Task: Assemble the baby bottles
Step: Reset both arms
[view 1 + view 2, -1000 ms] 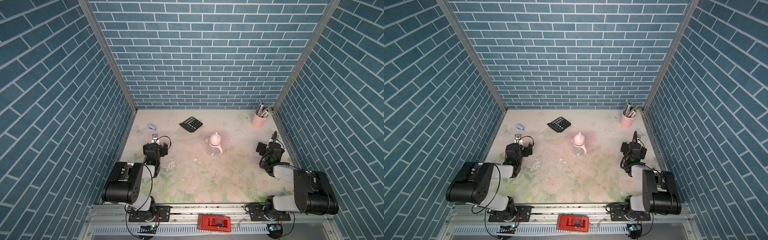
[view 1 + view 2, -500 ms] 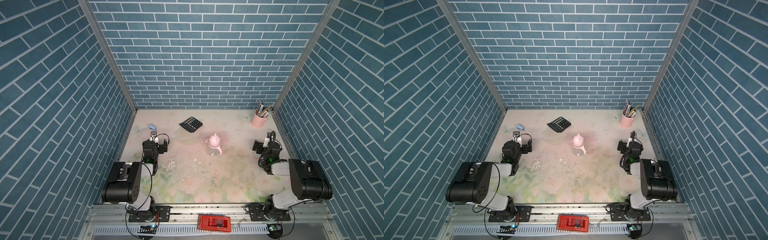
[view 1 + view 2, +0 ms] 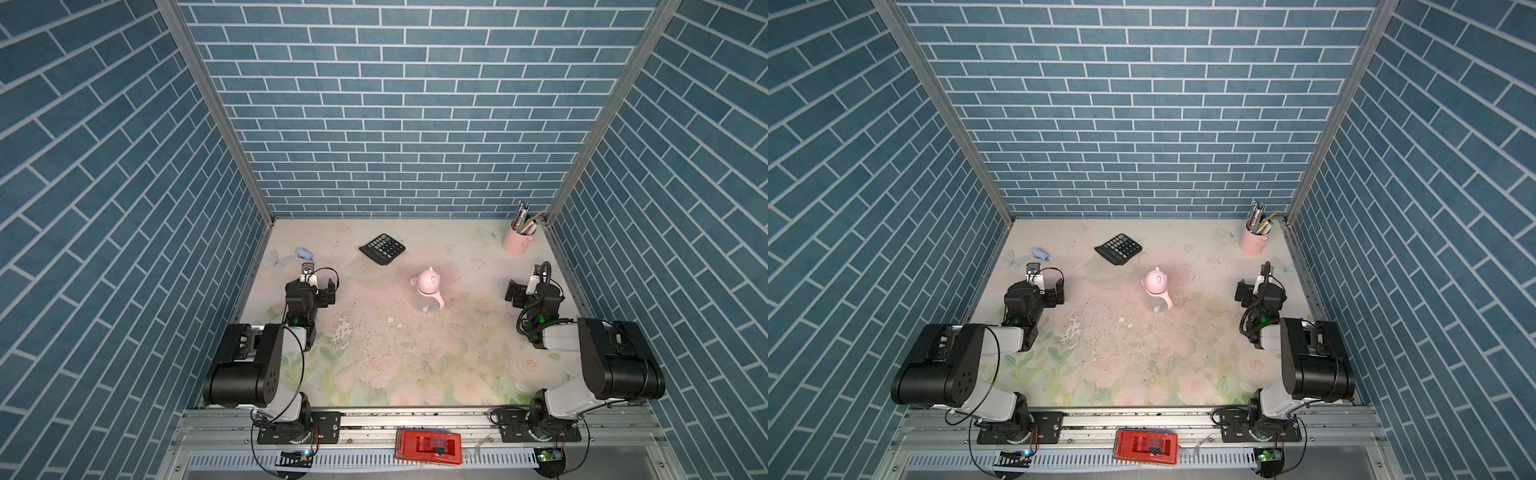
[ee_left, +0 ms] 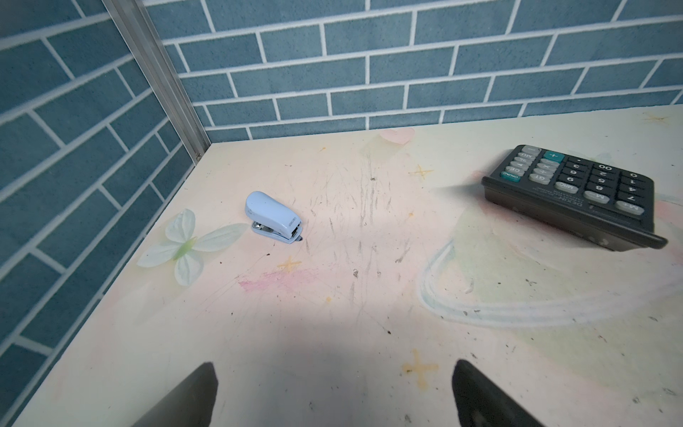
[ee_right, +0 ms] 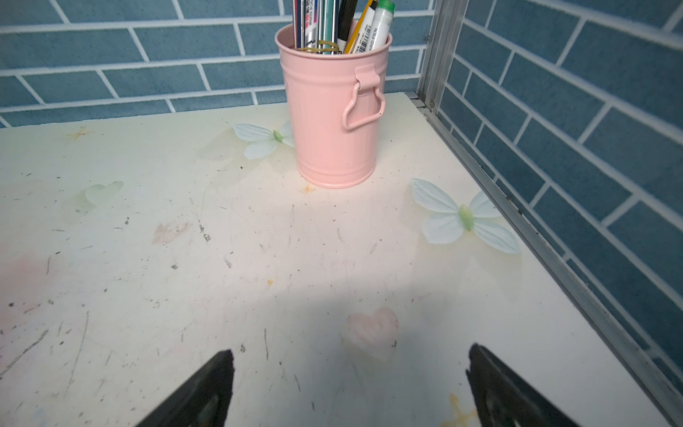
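Only the top views show the upright pink-capped translucent baby bottle (image 3: 428, 286) mid-surface. The wrist views show the left gripper (image 4: 332, 373) and right gripper (image 5: 349, 360) spread apart and empty. The right arm (image 3: 615, 365) has shifted since a second ago.

The baby bottle (image 3: 428, 291) (image 3: 1157, 291) stands upright and put together, alone in the middle of the worktop (image 3: 415, 365), a little toward the back wall. A pink eared dome cap (image 3: 428, 281) sits on top, a pink looped handle (image 3: 441, 303) sticks out low at one side, and the translucent body (image 3: 423, 306) shows beneath.
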`<control>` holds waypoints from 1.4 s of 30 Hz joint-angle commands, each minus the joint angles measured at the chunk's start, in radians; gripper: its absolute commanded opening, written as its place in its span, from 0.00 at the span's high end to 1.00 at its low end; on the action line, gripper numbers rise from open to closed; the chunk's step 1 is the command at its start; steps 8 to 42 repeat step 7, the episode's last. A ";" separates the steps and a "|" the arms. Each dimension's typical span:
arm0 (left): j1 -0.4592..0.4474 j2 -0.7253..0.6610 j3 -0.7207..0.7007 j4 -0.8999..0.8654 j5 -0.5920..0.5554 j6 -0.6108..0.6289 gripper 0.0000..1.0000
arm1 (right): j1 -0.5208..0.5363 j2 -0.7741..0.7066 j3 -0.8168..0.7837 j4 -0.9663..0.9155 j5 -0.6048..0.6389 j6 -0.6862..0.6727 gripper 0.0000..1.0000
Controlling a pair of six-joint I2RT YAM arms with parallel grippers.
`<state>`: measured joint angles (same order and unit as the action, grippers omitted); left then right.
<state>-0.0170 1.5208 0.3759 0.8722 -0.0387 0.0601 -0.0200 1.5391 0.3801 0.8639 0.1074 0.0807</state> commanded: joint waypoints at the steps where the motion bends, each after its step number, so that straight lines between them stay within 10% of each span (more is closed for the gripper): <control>1: 0.005 0.003 0.011 -0.015 0.011 -0.003 0.00 | -0.003 0.006 0.014 0.004 -0.011 -0.034 0.01; 42: 0.005 0.003 0.010 -0.015 0.010 -0.002 0.00 | -0.009 0.001 0.013 -0.002 -0.031 -0.030 0.01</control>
